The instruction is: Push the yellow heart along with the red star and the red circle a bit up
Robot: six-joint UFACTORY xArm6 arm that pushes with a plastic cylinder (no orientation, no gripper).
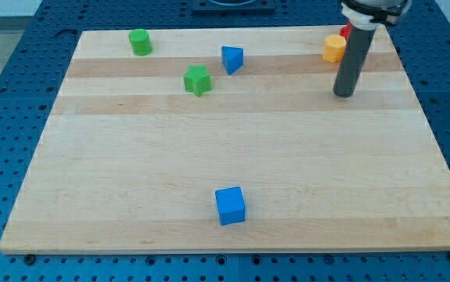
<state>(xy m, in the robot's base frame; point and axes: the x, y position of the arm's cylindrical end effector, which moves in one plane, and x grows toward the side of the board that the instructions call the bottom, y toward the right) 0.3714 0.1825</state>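
A yellow block [333, 48], its shape unclear from here, sits near the board's top right corner. A sliver of a red block [346, 32] shows just right of it, mostly hidden behind my rod. No other red block is visible. My tip [343, 93] rests on the board a little below and to the right of the yellow block, not touching it.
A green cylinder [139, 42] sits at the top left. A green star [197, 80] and a blue triangular block [232, 59] lie at the upper middle. A blue cube [230, 206] sits near the bottom middle. The wooden board [131, 172] lies on a blue pegboard table.
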